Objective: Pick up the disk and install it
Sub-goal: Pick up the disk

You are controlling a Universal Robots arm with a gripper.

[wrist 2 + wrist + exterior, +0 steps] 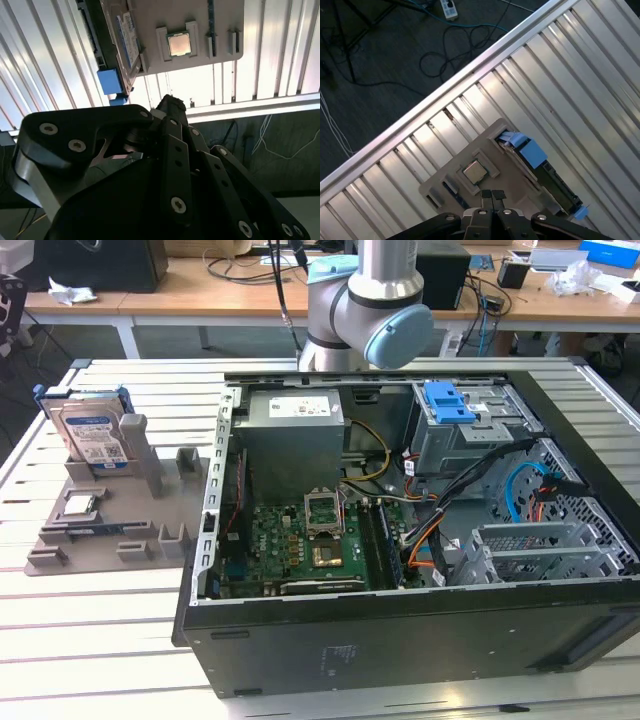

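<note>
Approach looks like the step in hand. In the first wrist view the gripper (493,194) hangs well above the grey holder tray (512,192), its fingers pressed together with nothing between them. The disk (554,181) is far below the gripper and off to one side of its fingertips. The small processor chip (475,171) sits more nearly under them.

To do this well, I judge that the gripper should first shift sideways until it is over the disk rather than the chip. It should then spread wide enough to span the disk's thin dimension. The wrist should turn so the jaws close on the two broad faces, and the descent should be straight, clear of the tray's posts. A hold on the metal body seems safer than one on the blue plastic, which may flex. The lift should go straight up out of the slot so the disk does not bind.

In the exterior view the disk (95,435) stands on edge in a slot of the tray, on the slatted table (100,640), apart from the open computer case (400,540). It is a flat silver rectangle with a white-and-blue label facing outward and a blue carrier frame (42,395) showing at its edges. From above it appears as a narrow dark strip with blue tabs at each end.
</note>
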